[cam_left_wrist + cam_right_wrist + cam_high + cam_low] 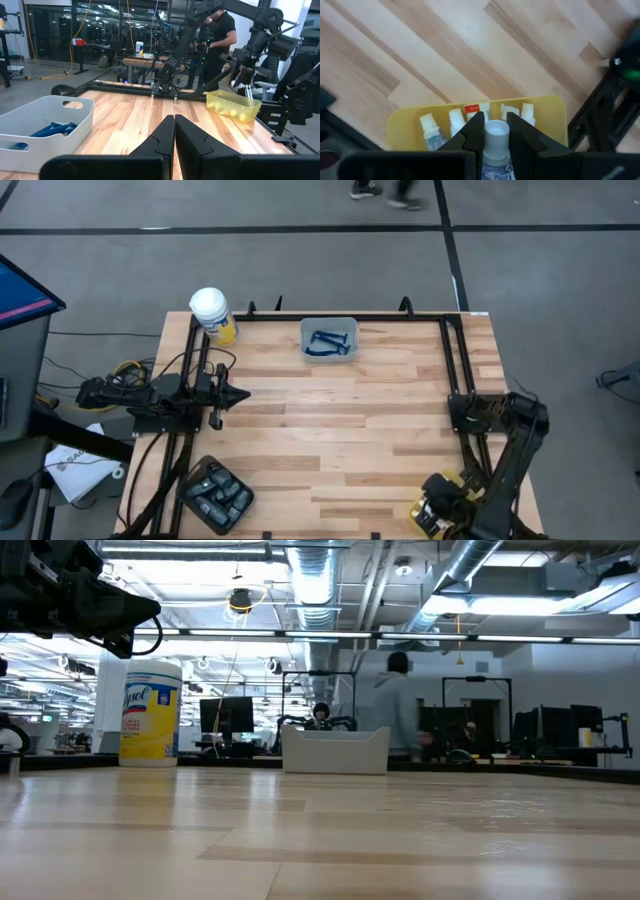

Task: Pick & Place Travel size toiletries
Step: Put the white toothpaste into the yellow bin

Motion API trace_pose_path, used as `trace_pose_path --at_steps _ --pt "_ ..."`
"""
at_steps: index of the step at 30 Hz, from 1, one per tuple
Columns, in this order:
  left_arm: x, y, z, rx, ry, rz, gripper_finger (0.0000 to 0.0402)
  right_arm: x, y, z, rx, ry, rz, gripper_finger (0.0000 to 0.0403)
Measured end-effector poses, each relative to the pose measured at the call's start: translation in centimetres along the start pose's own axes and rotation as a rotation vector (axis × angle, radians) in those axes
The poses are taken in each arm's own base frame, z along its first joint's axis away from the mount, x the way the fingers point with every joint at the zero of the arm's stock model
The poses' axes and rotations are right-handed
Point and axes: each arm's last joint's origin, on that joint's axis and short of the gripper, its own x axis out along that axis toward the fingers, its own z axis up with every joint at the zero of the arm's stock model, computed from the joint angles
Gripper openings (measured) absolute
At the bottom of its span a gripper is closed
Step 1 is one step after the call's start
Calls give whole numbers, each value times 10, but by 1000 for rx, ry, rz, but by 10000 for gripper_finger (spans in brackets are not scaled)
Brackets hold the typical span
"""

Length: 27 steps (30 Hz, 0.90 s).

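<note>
Table (350, 430): pick step in hand. Yellow bin (402, 125), at five o'clock, holds the white tubes. Right gripper (496, 132) over it, pinching one tube (496, 136) by its cap. Left gripper (175, 132), nine o'clock, pressed together, waiting. Next, you lift it clear, I judge.

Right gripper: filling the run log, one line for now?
right gripper: shut on white tube | over yellow bin | left gripper: shut, idle

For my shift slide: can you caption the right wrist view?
Right gripper shut on a white-capped squeeze tube, just above the yellow plastic bin of more white tubes.
</note>
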Motion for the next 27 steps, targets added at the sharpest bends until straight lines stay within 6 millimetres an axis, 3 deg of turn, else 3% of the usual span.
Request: trace_pose_path --at_steps 14,27 --pt "0 0 0 0 0 0 8 53 8 -22 -31 84 52 55" --pt "0 0 0 0 0 0 8 64 3 -23 -45 92 8 92"
